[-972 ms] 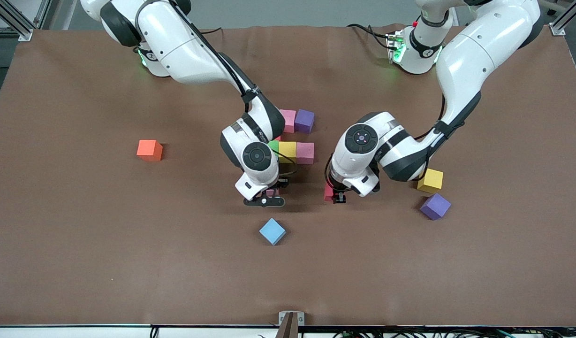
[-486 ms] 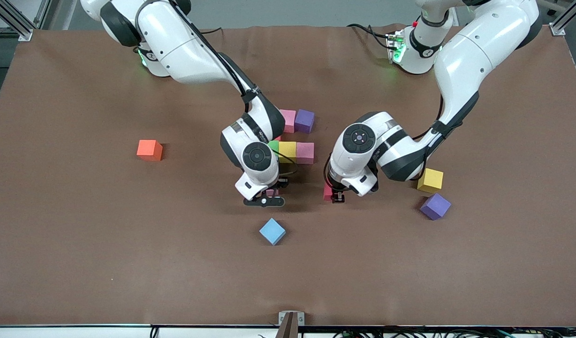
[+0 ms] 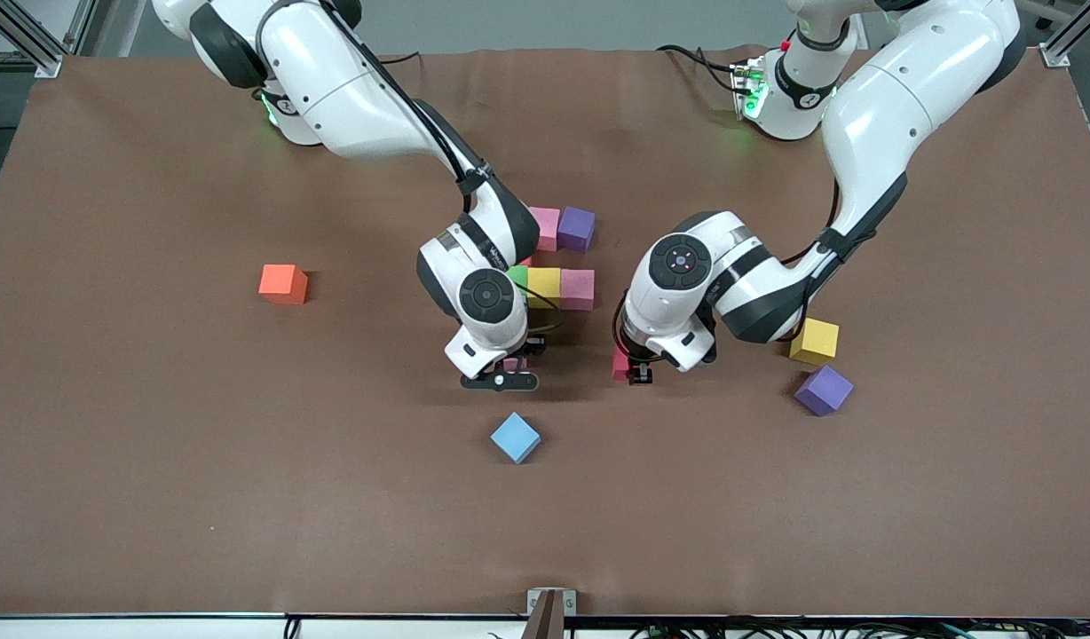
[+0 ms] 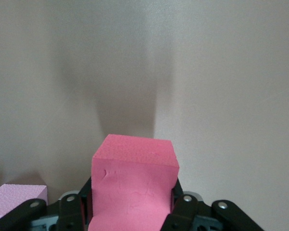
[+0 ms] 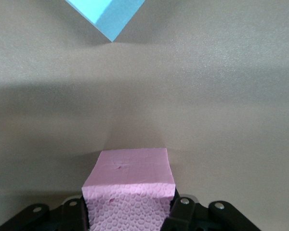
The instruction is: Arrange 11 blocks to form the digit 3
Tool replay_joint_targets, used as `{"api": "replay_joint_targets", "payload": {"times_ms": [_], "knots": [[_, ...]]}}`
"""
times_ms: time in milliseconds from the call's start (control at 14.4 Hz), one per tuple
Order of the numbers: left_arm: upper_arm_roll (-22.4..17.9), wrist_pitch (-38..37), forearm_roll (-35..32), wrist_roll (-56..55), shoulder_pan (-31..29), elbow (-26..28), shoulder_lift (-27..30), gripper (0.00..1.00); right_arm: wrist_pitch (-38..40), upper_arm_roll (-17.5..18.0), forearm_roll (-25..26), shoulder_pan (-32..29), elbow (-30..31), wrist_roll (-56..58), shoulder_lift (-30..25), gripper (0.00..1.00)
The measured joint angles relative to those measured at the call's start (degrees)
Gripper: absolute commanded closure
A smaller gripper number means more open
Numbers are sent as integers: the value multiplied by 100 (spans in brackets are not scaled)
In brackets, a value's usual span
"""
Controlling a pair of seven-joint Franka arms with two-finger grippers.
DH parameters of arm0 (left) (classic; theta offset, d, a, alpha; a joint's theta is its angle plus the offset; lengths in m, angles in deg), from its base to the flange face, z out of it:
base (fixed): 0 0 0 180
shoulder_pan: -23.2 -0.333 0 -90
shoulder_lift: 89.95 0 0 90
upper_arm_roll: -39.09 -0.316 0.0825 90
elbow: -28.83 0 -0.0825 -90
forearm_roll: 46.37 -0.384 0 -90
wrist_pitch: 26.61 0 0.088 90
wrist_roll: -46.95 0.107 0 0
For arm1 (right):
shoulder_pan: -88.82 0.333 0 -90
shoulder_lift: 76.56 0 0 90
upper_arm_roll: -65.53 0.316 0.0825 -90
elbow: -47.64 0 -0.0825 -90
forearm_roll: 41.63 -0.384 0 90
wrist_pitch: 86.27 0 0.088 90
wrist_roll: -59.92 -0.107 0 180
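Left tool (image 3: 632, 368) grips red block (image 4: 134, 190), right tool (image 3: 509, 371) pink block (image 5: 130, 195); blue block (image 3: 516, 437) nearby.

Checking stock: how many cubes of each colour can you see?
Pink cubes: 3
Purple cubes: 2
Yellow cubes: 2
Red cubes: 2
Green cube: 1
Blue cube: 1
Orange cube: 1
Total: 12; the right arm may hide more.

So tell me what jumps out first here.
Both grippers are shut on cubes mid-table: the left gripper holds a red block, the right gripper a pink block. Beside the right arm sits a part-built cluster of touching cubes; a lone orange cube lies toward the right arm's end.
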Motion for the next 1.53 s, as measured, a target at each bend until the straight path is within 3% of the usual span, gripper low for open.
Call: {"api": "replay_joint_targets", "payload": {"times_ms": [1528], "knots": [[0, 0, 0, 0, 35, -56, 0, 76, 97, -2, 62, 29, -3, -182, -8, 98]]}}
